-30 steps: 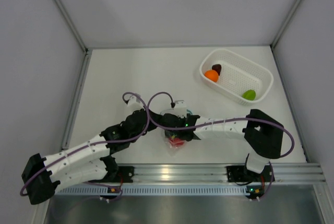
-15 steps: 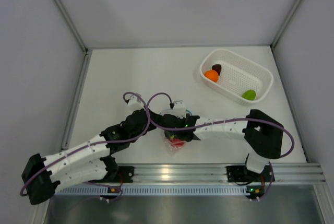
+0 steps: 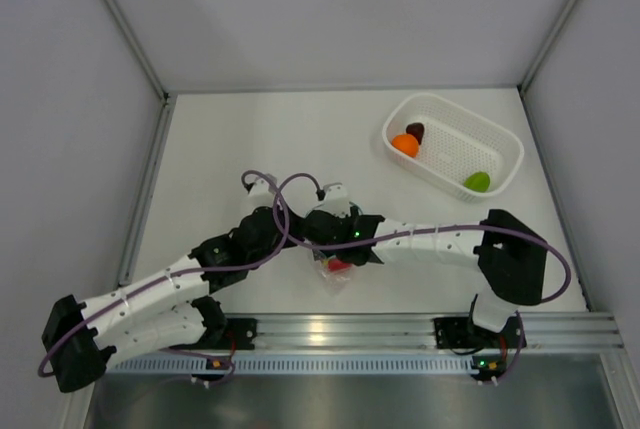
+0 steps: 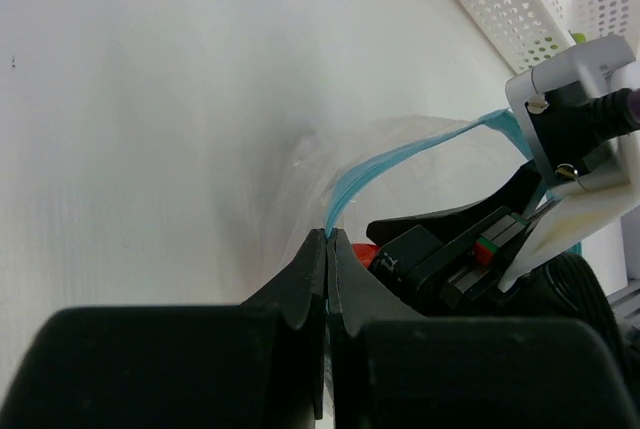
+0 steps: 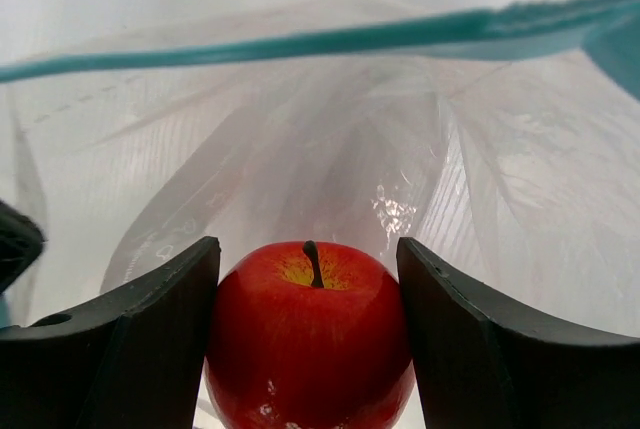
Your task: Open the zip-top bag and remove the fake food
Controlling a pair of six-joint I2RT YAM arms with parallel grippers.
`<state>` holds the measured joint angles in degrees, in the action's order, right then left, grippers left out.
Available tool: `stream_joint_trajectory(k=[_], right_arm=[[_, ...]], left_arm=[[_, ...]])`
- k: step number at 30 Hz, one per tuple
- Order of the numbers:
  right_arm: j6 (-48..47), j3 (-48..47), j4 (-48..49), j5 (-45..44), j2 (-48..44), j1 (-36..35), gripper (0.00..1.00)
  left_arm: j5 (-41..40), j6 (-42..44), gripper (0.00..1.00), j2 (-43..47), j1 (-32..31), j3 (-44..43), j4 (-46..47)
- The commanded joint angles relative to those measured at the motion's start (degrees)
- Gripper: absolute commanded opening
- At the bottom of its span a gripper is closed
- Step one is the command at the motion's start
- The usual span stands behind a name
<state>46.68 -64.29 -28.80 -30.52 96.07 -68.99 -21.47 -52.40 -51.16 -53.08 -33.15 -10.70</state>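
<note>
The zip-top bag lies open near the table's front edge, its teal zip strip stretched across the mouth. My left gripper is shut on one end of that strip; it also shows in the top view. My right gripper reaches inside the bag, and its jaws press both sides of the red ball, a toy apple with a stem. From above the red ball shows under the right gripper. The orange ball, the maroon piece and the lime-green piece lie in the basket.
The white perforated basket stands at the back right; its corner shows in the left wrist view. The two wrists sit close together over the bag. Grey walls close in the table on three sides, and a metal rail runs along the front.
My right gripper has risen slightly, and the bag with the red ball has moved with it.
</note>
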Motion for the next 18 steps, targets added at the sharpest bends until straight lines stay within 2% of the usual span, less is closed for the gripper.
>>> stream_joint_trajectory(k=[1, 6, 18], right_arm=[[-4.9, -4.3, 4.5, 0.7, -3.6, -1.9, 0.39], [-11.0, -5.3, 5.6, 3.7, -3.3, -2.0, 0.36], [-14.3, -1.7, 12.0, 3.4, -11.2, -2.9, 0.33]], left_arm=[[6.4, 2.7, 0.0, 0.1, -0.6, -3.7, 5.2], [7.1, 6.2, 0.0, 0.6, -0.6, -4.4, 5.1], [7.2, 9.9, 0.0, 1.2, -0.6, -5.4, 2.9]])
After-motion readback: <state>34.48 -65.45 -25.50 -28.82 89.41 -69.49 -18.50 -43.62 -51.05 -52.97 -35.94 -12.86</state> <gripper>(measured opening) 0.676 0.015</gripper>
